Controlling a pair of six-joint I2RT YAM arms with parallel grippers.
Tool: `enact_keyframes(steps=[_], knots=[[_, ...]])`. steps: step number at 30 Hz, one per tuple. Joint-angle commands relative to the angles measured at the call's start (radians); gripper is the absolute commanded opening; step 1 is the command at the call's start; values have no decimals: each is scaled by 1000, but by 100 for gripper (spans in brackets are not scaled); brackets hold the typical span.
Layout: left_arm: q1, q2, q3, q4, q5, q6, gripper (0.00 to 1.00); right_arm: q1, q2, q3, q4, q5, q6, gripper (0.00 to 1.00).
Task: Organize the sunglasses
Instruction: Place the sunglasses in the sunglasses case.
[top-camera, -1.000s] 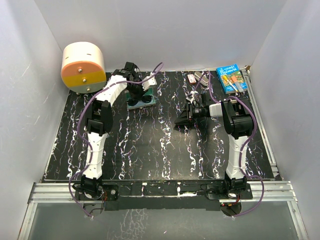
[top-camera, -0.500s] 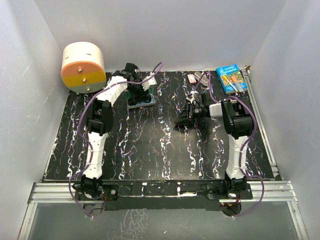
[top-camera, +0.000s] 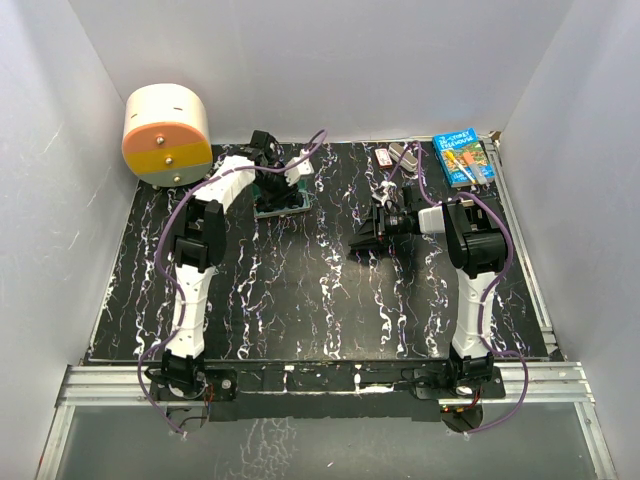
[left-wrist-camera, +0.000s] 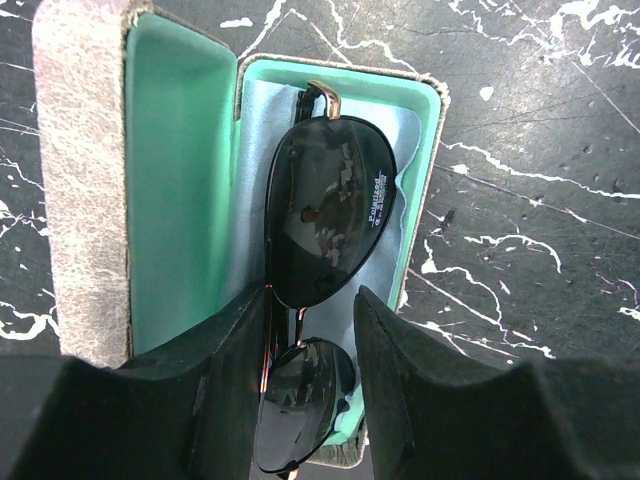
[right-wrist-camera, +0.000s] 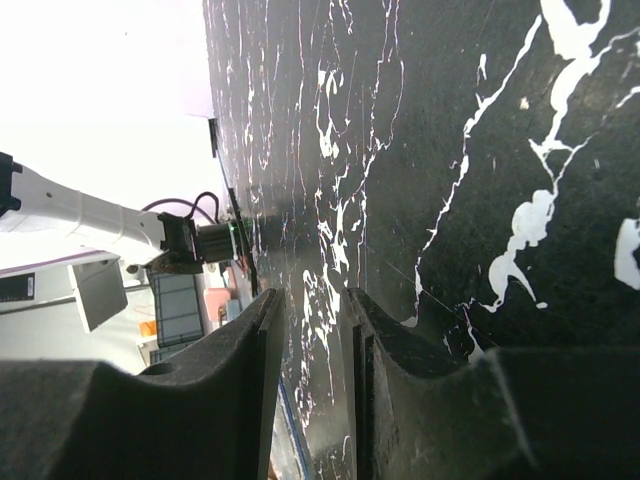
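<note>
The black sunglasses (left-wrist-camera: 330, 210) lie folded in the open grey-brown case (left-wrist-camera: 80, 180), on the light-blue cloth (left-wrist-camera: 255, 180) over the teal lining. My left gripper (left-wrist-camera: 310, 340) hangs just above the case's near end. Its jaws are apart and straddle the near lens, and teal shows between the lens and the right finger. In the top view the left gripper (top-camera: 268, 172) is over the case (top-camera: 281, 206) at the back of the table. My right gripper (top-camera: 362, 240) sits low at mid-table. Its jaws (right-wrist-camera: 310, 330) are slightly apart and empty.
A cream and orange cylinder (top-camera: 166, 135) stands at the back left corner. A blue book (top-camera: 463, 158) and small items (top-camera: 395, 156) lie at the back right. White walls close in the black marbled table (top-camera: 300, 300) on three sides.
My left gripper has come down a little over the case. The sunglasses stay in the case. The right arm has not moved.
</note>
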Motion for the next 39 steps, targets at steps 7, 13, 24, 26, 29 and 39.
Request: enact_keyframes(steps=[7, 13, 24, 26, 29, 39], knots=[[-37, -106, -69, -50, 11, 2, 41, -6, 1, 16, 67, -24, 0, 34], [-48, -159, -157, 8, -21, -15, 65, -6, -3, 32, 47, 22, -5, 37], [-52, -225, -237, 79, -34, -51, 89, -3, -6, 54, 58, 46, 19, 45], [-56, -234, -245, 85, -42, -57, 89, -3, -6, 51, 66, 47, 26, 45], [-63, -259, -272, 116, -65, -71, 89, -3, -8, 45, 76, 50, 32, 45], [-88, -382, -391, 273, -195, -156, 89, 4, -22, 32, 123, 69, 72, 45]])
